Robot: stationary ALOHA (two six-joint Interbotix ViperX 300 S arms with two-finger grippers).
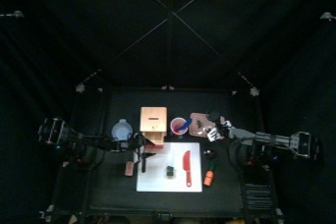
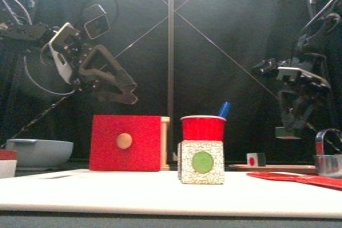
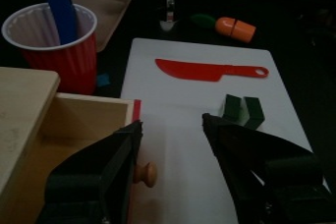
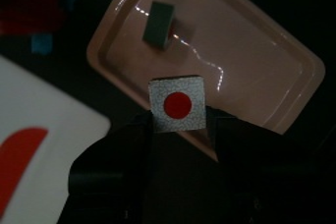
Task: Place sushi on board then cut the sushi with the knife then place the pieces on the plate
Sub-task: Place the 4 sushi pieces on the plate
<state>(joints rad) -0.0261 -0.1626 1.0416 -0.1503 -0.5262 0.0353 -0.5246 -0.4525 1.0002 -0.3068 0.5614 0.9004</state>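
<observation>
right gripper (image 4: 179,122) clamped on sushi piece (image 4: 178,102) over pink tray (image 4: 250,61) rim; second piece (image 4: 160,24) inside tray. left gripper (image 3: 171,126) open, away from tray. risk: release at rim, piece may tumble off.

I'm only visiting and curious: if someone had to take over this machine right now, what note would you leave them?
Right gripper: shut on a sushi piece, over the pink tray.
Left gripper: open and empty, by the wooden box.
One piece already lies on the tray. The rest of the roll sits on the white board, near the red knife.
Done: roll cut, one piece delivered.
Left: set down the held piece, then move the rest.
</observation>
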